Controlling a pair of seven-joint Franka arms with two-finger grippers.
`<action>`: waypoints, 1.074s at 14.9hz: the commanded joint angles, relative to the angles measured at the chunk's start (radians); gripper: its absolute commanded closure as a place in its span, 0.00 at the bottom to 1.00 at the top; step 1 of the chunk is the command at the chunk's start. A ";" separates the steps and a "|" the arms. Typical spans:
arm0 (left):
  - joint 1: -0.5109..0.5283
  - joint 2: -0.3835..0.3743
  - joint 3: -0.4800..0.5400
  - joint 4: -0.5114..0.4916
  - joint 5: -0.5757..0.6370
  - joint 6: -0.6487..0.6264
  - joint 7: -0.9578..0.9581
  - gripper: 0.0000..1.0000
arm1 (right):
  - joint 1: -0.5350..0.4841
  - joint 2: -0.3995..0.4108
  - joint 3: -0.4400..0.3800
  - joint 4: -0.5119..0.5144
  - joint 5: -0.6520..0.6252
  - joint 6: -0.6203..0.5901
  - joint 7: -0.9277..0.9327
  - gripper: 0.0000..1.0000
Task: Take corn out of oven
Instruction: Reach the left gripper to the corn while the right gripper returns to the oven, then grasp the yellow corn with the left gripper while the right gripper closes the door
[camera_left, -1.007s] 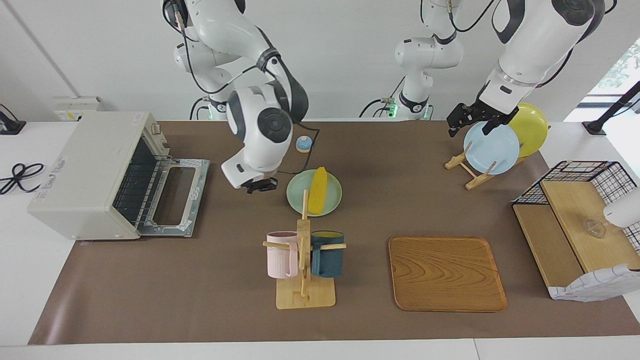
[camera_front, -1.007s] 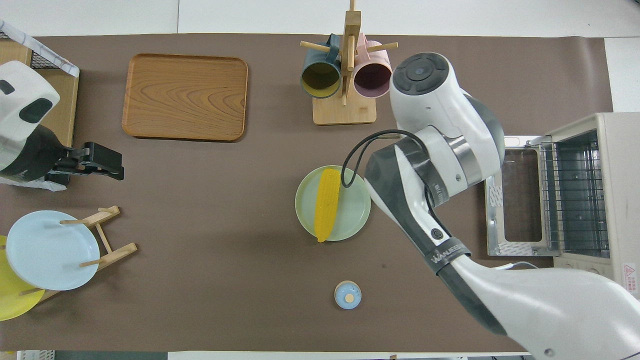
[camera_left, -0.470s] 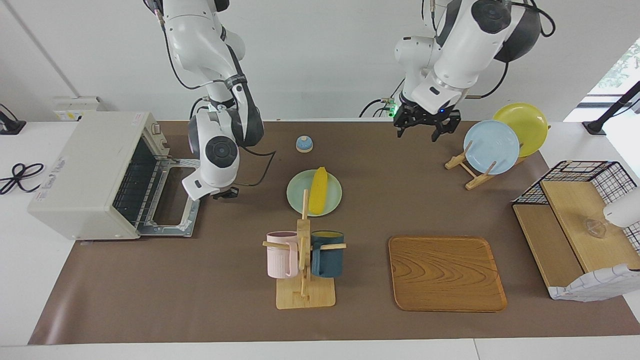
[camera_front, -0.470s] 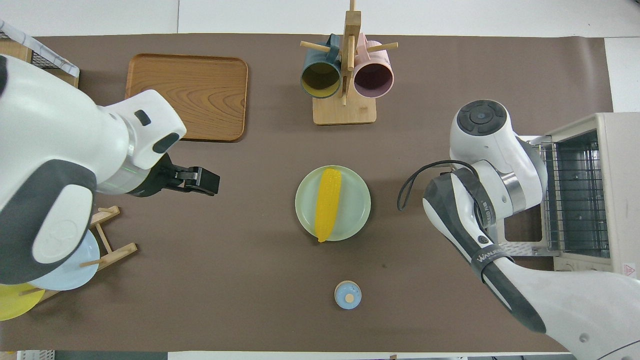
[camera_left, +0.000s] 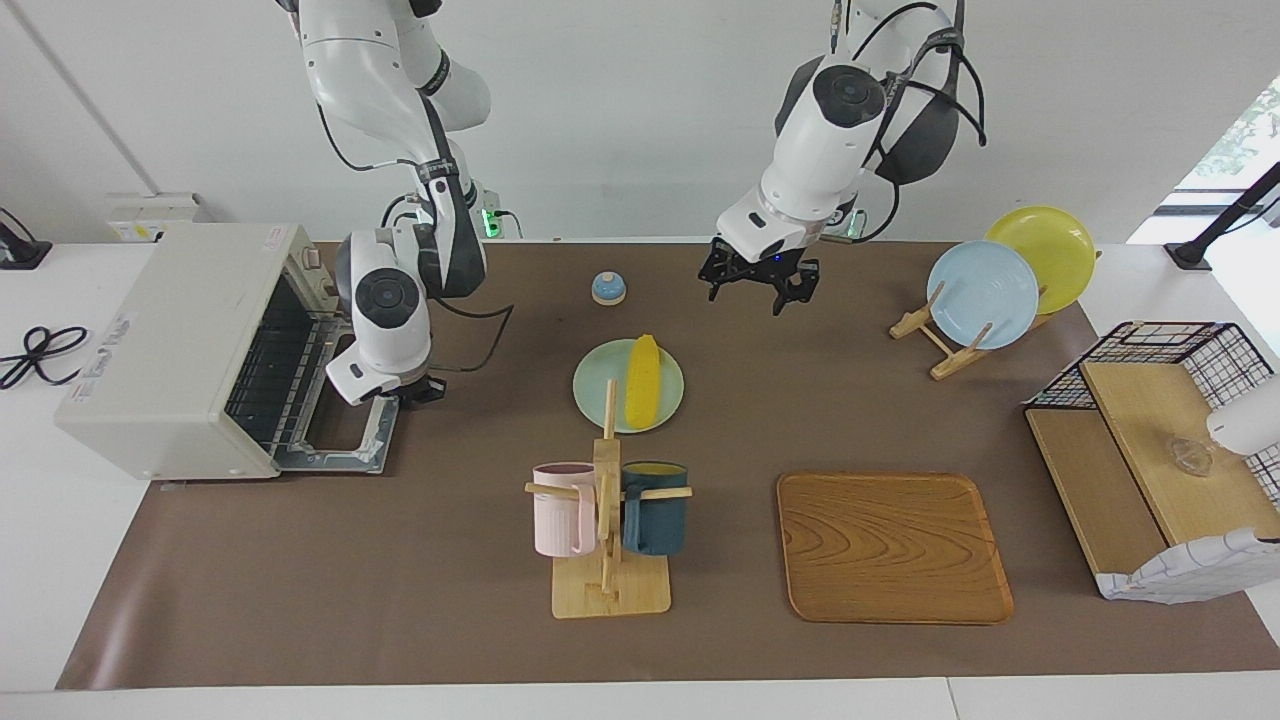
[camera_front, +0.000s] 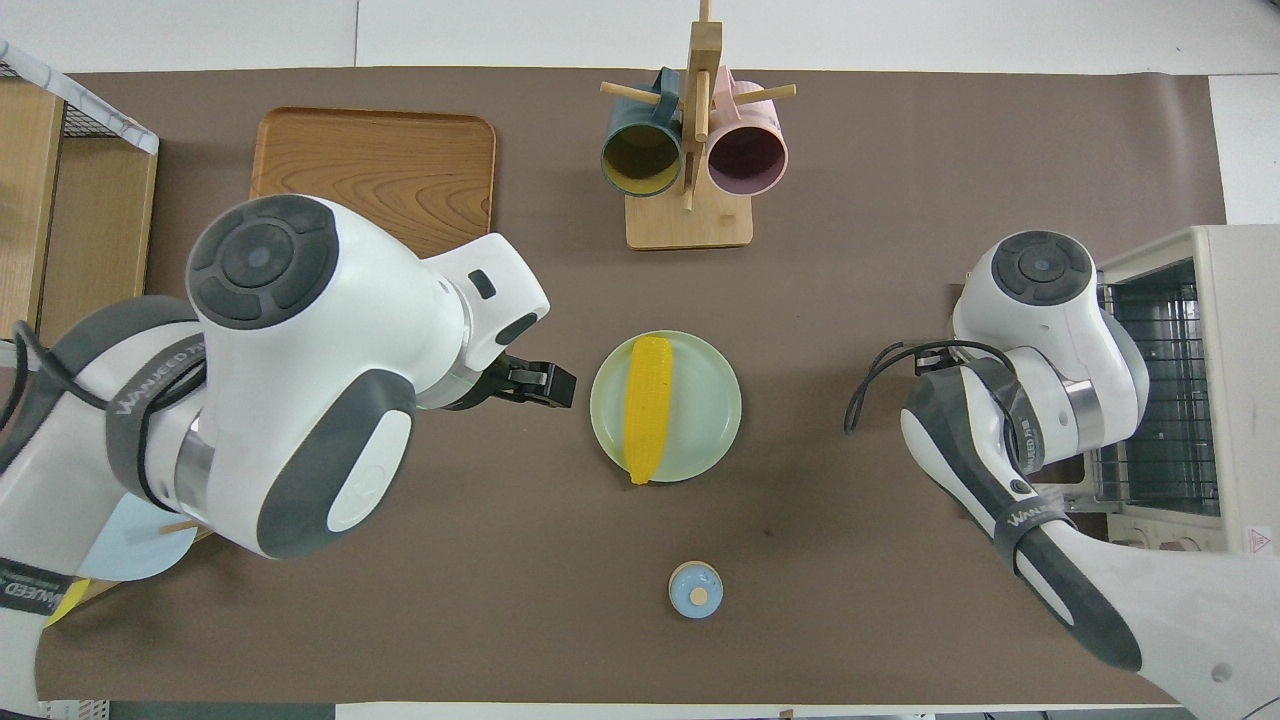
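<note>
Judged all but finished: corn (camera_left: 639, 380) already out of the oven (camera_left: 170, 330), lying lengthwise on a pale green plate (camera_left: 598, 388) at the centre of the facing view, tapered end toward the bottom of the overhead view. Oven at mid-height on the frame's edge, at the right arm's end of the table, with its door (camera_left: 340, 400) folded down flat and the wire rack (camera_left: 265, 375) showing nothing on it. No lifting or carrying left to do, as far as can be judged; next move most likely a matter of the left arm reaching in to the plate, and perhaps of swinging the door up, which would call for a careful approach to the door's outer edge from below or from the side. Right gripper (camera_left: 418, 393) low in the centre-left of the facing view, hanging at the outer edge of the open door, forearm bent steeply downward from an elbow above; impossible to tell whether open or closed. Left gripper (camera_left: 760, 288) in the upper middle of the facing view, raised over the brown mat (camera_left: 800, 400), pointing down from a folded arm, fingers spread and holding nothing; in the overhead view seen just beside the plate's rim, not over the corn.
</note>
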 joint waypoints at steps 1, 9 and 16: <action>-0.041 0.042 0.017 -0.008 -0.019 0.047 0.000 0.00 | -0.018 -0.025 0.005 -0.025 -0.035 -0.005 -0.049 1.00; -0.173 0.171 0.017 -0.012 -0.017 0.228 -0.020 0.00 | -0.047 -0.094 0.006 0.176 -0.124 -0.332 -0.225 1.00; -0.222 0.279 0.019 -0.011 -0.019 0.337 -0.055 0.00 | -0.160 -0.137 0.001 0.175 -0.123 -0.365 -0.359 1.00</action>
